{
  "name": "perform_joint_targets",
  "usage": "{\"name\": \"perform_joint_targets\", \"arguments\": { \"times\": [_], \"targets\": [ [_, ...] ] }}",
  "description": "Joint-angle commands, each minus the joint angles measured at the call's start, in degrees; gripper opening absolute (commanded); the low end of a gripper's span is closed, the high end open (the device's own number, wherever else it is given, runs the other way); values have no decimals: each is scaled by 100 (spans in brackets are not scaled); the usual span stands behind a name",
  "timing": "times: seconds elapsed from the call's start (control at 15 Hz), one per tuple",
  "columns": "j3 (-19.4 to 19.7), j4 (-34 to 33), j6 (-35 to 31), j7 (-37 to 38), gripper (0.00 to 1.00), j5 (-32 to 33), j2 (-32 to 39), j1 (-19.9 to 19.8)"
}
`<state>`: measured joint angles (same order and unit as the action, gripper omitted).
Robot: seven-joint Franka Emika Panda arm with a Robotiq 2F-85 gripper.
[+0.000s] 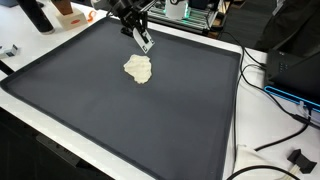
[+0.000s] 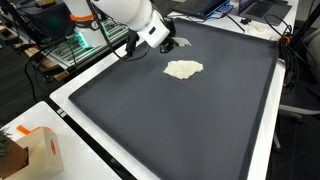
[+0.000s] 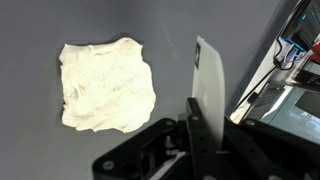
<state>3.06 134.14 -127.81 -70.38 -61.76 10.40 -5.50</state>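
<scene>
- Robot claw (image 1: 145, 44) is hovering low over dark mat (image 1: 150, 120), a thin white tool in its grip. Open or closed: closed on the tool, which is showing as a single blade in wrist view.
- Cream cloth (image 1: 138, 68) is lying crumpled on mat just beside claw, off to one side of fingertips, not touching.
- Step, by the look: approach, no contact yet. A grab would need claw centred over cloth, jaws apart, then lowered.

the pincer (image 1: 145, 44) hangs near a crumpled cream cloth (image 1: 138, 68) on the dark mat (image 1: 120, 120).
</scene>
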Motion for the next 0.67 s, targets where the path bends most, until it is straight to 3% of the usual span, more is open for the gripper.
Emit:
{"name": "perform_joint_targets", "arguments": {
  "times": [0.0, 0.4, 0.6],
  "targets": [
    [9, 1, -65, 224, 1, -217, 80, -10],
    [10, -72, 48, 1010, 1, -182, 190, 0],
    [18, -103, 70, 1752, 1, -143, 217, 13]
  ]
}}
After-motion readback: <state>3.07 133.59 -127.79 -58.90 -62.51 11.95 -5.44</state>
